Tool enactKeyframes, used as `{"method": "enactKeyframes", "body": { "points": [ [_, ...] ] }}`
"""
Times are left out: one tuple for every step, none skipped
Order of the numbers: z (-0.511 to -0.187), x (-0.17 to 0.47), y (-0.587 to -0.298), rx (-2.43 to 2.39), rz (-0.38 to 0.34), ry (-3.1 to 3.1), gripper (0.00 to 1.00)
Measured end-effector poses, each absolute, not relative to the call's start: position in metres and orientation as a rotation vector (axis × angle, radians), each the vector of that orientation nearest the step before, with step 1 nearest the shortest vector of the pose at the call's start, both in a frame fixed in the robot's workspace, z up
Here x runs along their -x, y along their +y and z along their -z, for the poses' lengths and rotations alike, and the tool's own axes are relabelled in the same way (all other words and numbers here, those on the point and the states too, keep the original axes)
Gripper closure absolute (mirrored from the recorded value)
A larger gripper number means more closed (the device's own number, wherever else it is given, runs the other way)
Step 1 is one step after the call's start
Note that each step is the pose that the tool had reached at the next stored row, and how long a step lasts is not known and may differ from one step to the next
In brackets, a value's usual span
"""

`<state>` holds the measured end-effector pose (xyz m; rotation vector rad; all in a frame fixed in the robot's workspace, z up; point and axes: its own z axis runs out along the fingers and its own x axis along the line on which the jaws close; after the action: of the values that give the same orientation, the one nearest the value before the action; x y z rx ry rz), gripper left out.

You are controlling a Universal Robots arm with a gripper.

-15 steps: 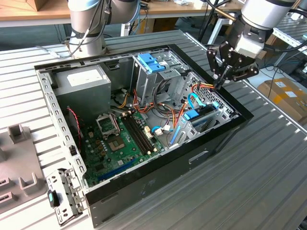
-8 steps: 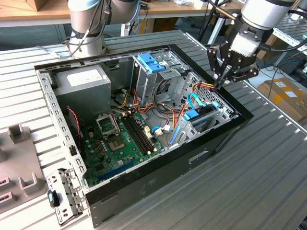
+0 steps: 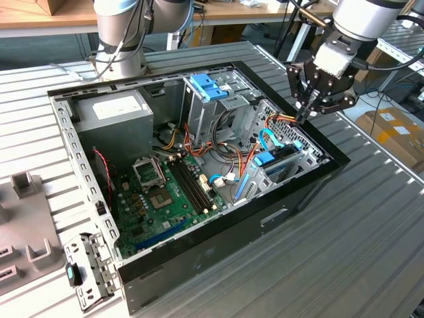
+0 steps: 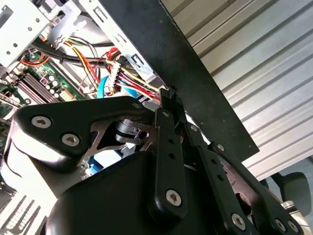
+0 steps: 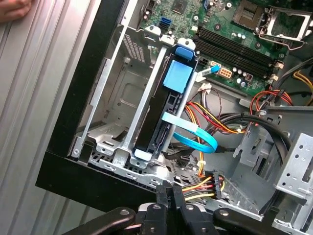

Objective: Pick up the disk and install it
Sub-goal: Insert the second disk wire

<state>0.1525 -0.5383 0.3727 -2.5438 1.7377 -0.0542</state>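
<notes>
The disk [image 5: 155, 122] stands on edge in the metal drive bay [image 5: 117, 112] at the case's front corner, a dark slab with a blue patch at one end and white at the other. It also shows in the exterior view as the disk [image 3: 273, 161], low inside the case toward that view's right. My gripper [image 3: 302, 116] hovers above the case's rim at the exterior view's right, over a bundle of coloured power wires [image 5: 208, 183]. Both wrist views show its black fingers [image 5: 168, 196] nearly closed with the end of those wires between them. My gripper [image 4: 168, 95] is apart from the disk.
The open computer case [image 3: 318, 182] lies on a slatted metal table. Inside are the green motherboard [image 3: 165, 199], a grey power supply [image 3: 112, 116] and a metal cage with a blue top [image 3: 211, 86]. A light blue ribbon cable [image 5: 195, 137] loops beside the disk. A hand [image 5: 12, 7] rests on the table.
</notes>
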Motion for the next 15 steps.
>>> {"method": "enactKeyframes", "body": {
  "points": [
    [-0.373, -0.153, -0.538, 2.544, 0.054, 1.738, 0.84],
    [-0.373, -0.151, -0.538, 2.543, 0.055, 1.739, 0.84],
    [-0.373, -0.148, -0.538, 2.543, 0.054, 1.739, 0.84],
    [-0.373, -0.145, -0.538, 2.542, 0.054, 1.740, 0.84],
    [-0.373, -0.143, -0.538, 2.541, 0.054, 1.742, 0.84],
    [-0.373, -0.141, -0.538, 2.538, 0.055, 1.746, 0.84],
    [-0.372, -0.140, -0.538, 2.536, 0.055, 1.749, 0.84],
    [-0.372, -0.139, -0.538, 2.533, 0.055, 1.753, 0.84],
    [-0.372, -0.137, -0.538, 2.529, 0.055, 1.759, 0.84],
    [-0.371, -0.136, -0.538, 2.523, 0.055, 1.768, 0.84],
    [-0.370, -0.135, -0.538, 2.512, 0.056, 1.784, 0.84],
    [-0.369, -0.135, -0.538, 2.495, 0.057, 1.808, 0.84],
    [-0.369, -0.135, -0.538, 2.484, 0.058, 1.824, 0.84],
    [-0.368, -0.134, -0.538, 2.475, 0.058, 1.837, 0.84],
    [-0.368, -0.134, -0.538, 2.464, 0.058, 1.852, 0.84]
  ]
}}
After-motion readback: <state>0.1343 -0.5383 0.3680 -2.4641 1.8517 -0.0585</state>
